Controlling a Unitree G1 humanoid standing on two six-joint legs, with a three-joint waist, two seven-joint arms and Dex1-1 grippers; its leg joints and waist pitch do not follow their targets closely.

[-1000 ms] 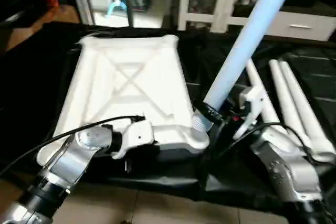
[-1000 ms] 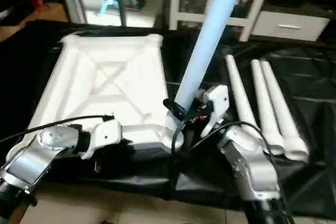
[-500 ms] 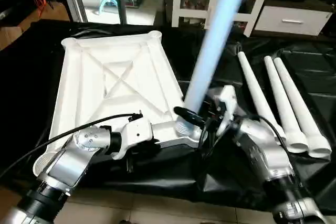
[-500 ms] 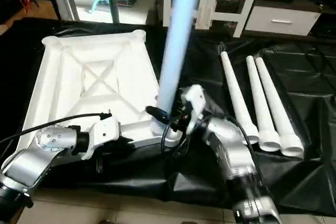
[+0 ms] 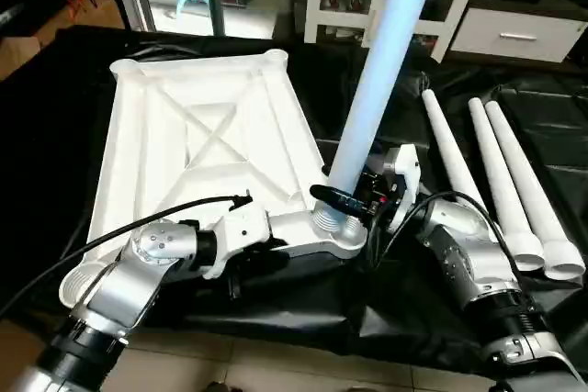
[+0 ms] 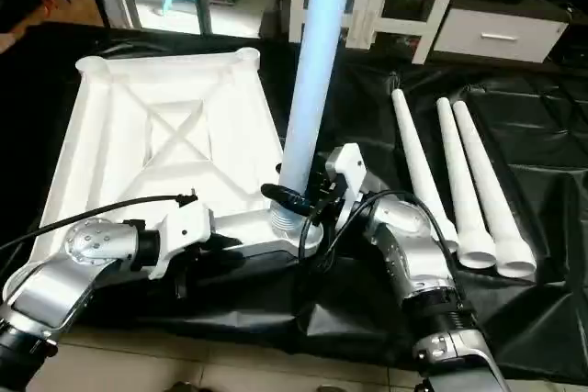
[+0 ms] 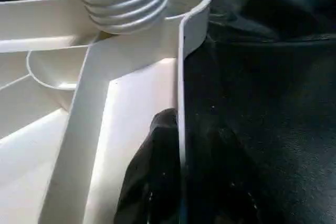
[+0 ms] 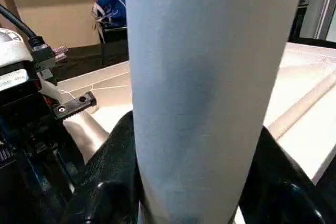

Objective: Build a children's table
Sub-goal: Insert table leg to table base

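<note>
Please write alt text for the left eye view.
The right gripper holds a white leg upright with its threaded end at a corner socket of the upside-down white tabletop, whose near edge the left gripper grips. Three more legs lie on black cloth.

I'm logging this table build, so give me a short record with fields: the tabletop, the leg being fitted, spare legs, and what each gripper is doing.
tabletop: white tabletop, ribbed underside up, on black sheet
leg being fitted: leg upright, threaded end in the near right corner socket
spare legs: three spare legs lying side by side to the right, on the sheet
left gripper: left gripper, fingers astride the tabletop's near rim
right gripper: right gripper closed around the upright leg just above the socket
</note>
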